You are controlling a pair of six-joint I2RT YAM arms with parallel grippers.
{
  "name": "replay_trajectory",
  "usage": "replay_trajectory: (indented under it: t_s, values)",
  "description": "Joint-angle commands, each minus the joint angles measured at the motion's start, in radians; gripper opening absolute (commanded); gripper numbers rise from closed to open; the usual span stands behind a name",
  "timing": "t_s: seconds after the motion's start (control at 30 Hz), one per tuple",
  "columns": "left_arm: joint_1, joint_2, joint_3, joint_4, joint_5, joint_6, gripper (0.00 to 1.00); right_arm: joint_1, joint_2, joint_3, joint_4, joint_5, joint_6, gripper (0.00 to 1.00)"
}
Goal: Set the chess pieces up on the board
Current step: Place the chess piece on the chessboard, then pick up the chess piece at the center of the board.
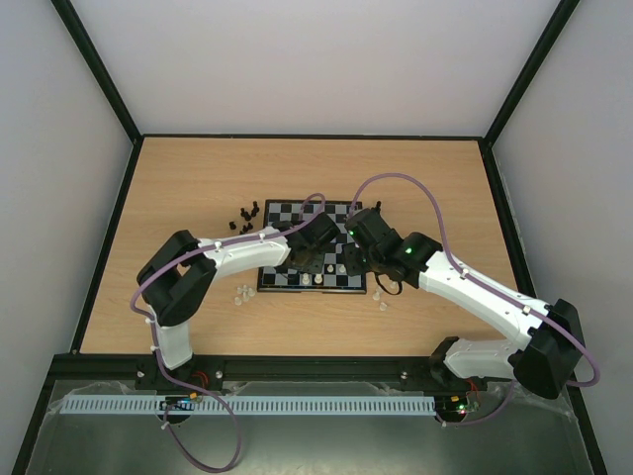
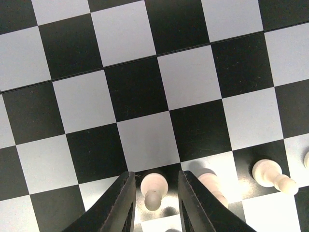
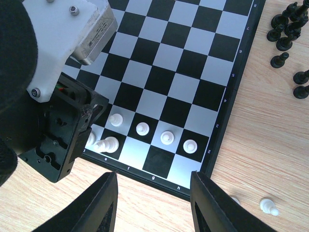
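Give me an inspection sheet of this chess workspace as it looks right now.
surface: wooden table, board lying mid-table.
job's things: white pawns in a row near the board's near edge; black pieces clustered beside the board; loose white pieces on the wood.
clutter: nothing seen.
grippers: left gripper straddles one white pawn, a gap either side; right gripper open, empty, above the board's right side.
cables: purple cables loop beside both arms.
surroundings: pale walls, black frame posts.
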Motion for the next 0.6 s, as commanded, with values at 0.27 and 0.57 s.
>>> replay_trajectory:
  t_s: [0.27,0.57]
  values:
    - [-0.009,-0.154,-0.004,-0.088,-0.095,-0.033,0.4,-0.002,-0.006,-0.013,-0.024,-0.01,-0.005,0.43]
    - [-0.005,-0.324,-0.113,-0.132,-0.164,-0.103,0.54,-0.003,0.011,-0.007,-0.029,-0.009,-0.007,0.43]
